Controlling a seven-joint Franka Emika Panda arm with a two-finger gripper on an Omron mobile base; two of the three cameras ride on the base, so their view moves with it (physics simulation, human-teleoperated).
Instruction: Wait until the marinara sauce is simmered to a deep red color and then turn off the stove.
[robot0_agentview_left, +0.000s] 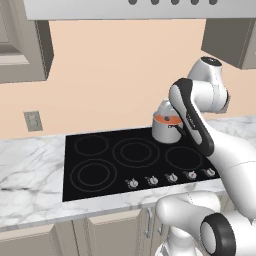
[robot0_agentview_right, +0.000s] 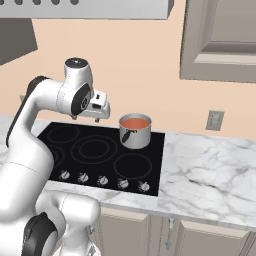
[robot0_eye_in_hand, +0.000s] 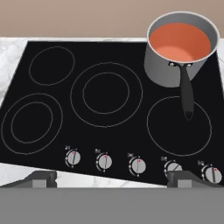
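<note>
The stove (robot0_eye_in_hand: 109, 100) is a wide black glass cooktop set into a white marble counter (robot0_agentview_right: 210, 165), and everything here sits in relation to it. On its far right burner stands a small steel saucepan (robot0_eye_in_hand: 175, 65), its black handle (robot0_eye_in_hand: 187, 96) pointing toward the front edge and reaching over the ring of the near right burner (robot0_eye_in_hand: 179, 126). Inside the pan the marinara sauce (robot0_eye_in_hand: 179, 41) shows as a smooth orange-red disc — more orange than deep red — rimmed by the shiny wall.

Along the stove's front edge runs a row of five silver knobs (robot0_eye_in_hand: 138, 165), each with a thin red mark. The large double-ring burner (robot0_eye_in_hand: 106, 94) sits in the middle of the glass, and two more rings lie on the left half.

The gripper (robot0_agentview_right: 100, 111) hangs above the stove, over its middle, and to the left of the saucepan in the right base view, touching nothing. In the hand view its two dark fingertips (robot0_eye_in_hand: 41, 178) stand far apart at the bottom, one just past the leftmost knob of the row, the other just below the fourth — the jaws are spread wide with nothing between them.

On the wall behind the counter, to the right of the stove, is a grey outlet (robot0_agentview_right: 215, 120).
</note>
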